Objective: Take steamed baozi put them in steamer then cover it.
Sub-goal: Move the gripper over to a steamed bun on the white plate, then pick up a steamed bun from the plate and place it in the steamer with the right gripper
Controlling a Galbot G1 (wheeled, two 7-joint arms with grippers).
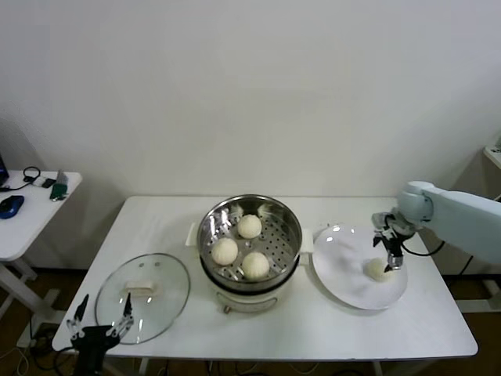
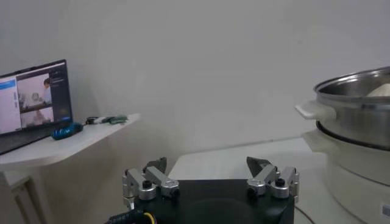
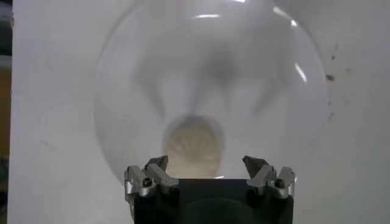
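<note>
Risk first: the last baozi [image 1: 378, 269] is soft and round, so it is likely to be squashed or rolled across the plate [image 1: 344, 282] if the right claw [image 1: 391, 262] is being lowered off-centre or closed too hard. A loose pinch could mean a drop on the way to the steamer [image 1: 249, 235], where three buns are already sitting on the perforated tray and little free room is being left. The plate itself could be nudged toward the desk [image 1: 438, 329] edge.

Right claw: it is being held wide, nothing gripped, right of centre in the head view, directly over the bun. In the right wrist view the bun [image 3: 194, 146] is being framed just ahead of the two fingers and between them, slightly toward the left finger; contact cannot be told.

Left claw [image 1: 100, 323]: it is being held raised at the lower left of the head view, wide and empty, beside the near edge of the glass cover [image 1: 143, 296], which is lying flat on the desk, left of the steamer.
</note>
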